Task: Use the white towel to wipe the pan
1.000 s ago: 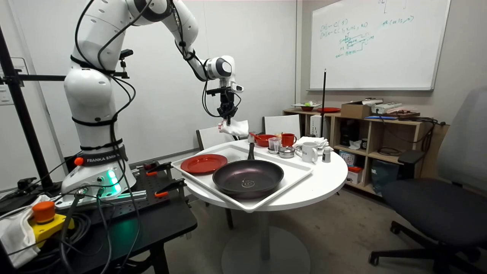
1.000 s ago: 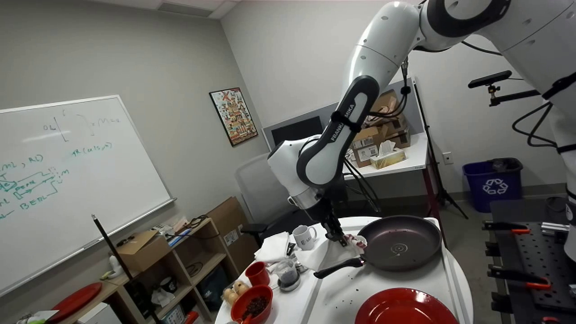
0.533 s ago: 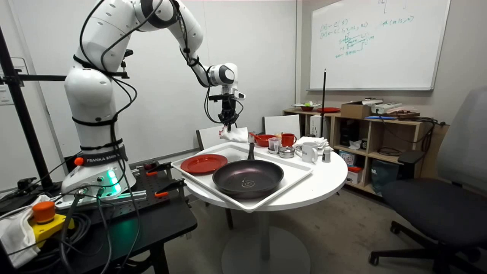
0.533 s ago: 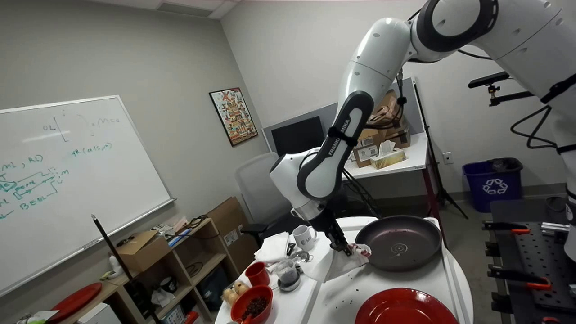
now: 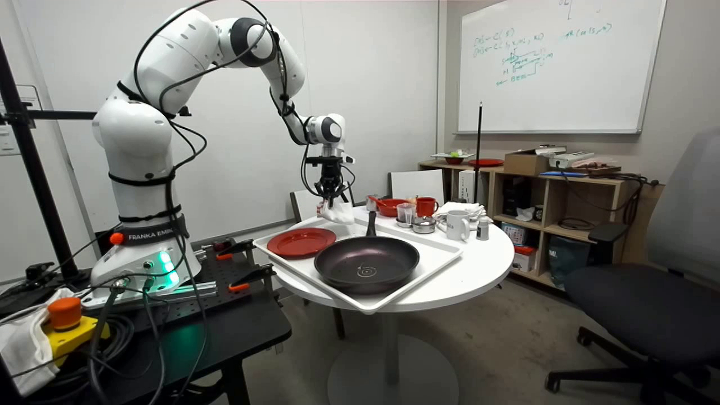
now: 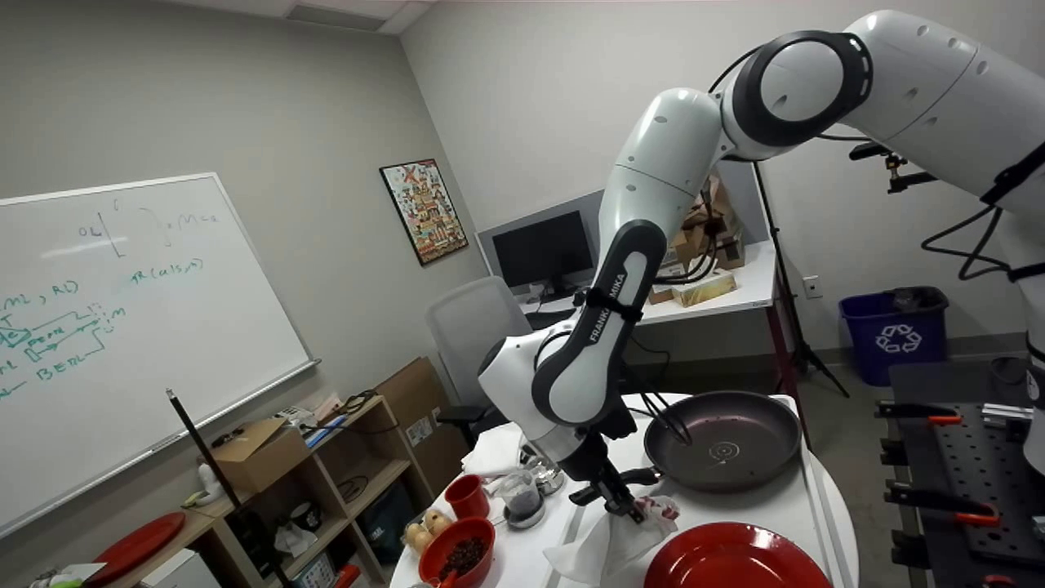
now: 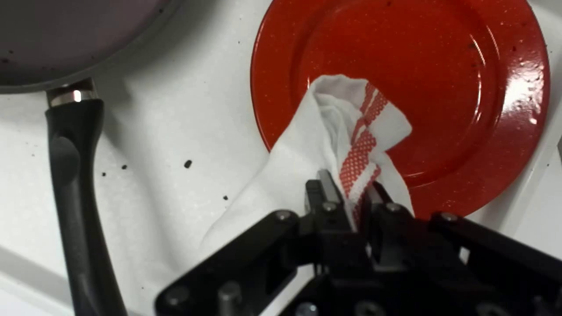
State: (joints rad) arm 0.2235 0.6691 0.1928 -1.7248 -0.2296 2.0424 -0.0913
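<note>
1 red plate [image 5: 302, 243] (glossy) rests on the tray [image 5: 437, 253], 1 red mug [image 5: 426, 207] apart.

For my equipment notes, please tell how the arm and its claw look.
The arm is white with dark joint rings, FRANKA lettering and black cables strapped along it; green lights glow at its base. The claw is black and two-fingered, with silvery screws.

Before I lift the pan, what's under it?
The pan sits on the white tray; whatever lies directly beneath its base is covered and can't be seen.
</note>
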